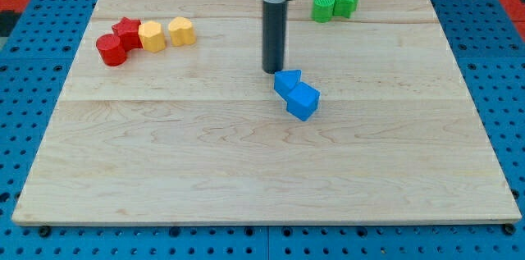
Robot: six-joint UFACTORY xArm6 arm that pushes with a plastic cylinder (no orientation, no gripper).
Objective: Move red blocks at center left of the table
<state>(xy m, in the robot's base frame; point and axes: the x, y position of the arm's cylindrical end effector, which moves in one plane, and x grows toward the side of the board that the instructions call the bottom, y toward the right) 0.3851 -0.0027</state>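
Observation:
A red round block (pixel 111 49) and a red star-shaped block (pixel 127 31) lie touching at the view's upper left of the wooden board (pixel 205 161). My tip (pixel 272 70) stands near the board's middle, far to the right of the red blocks. It is just above and left of two touching blue blocks, one wedge-like (pixel 287 83) and one cube (pixel 303 101).
Two yellow blocks (pixel 152 36) (pixel 181 30) sit in a row right of the red star. Two green blocks (pixel 324 6) (pixel 346 1) sit touching at the view's top right. A blue pegboard (pixel 25 63) surrounds the board.

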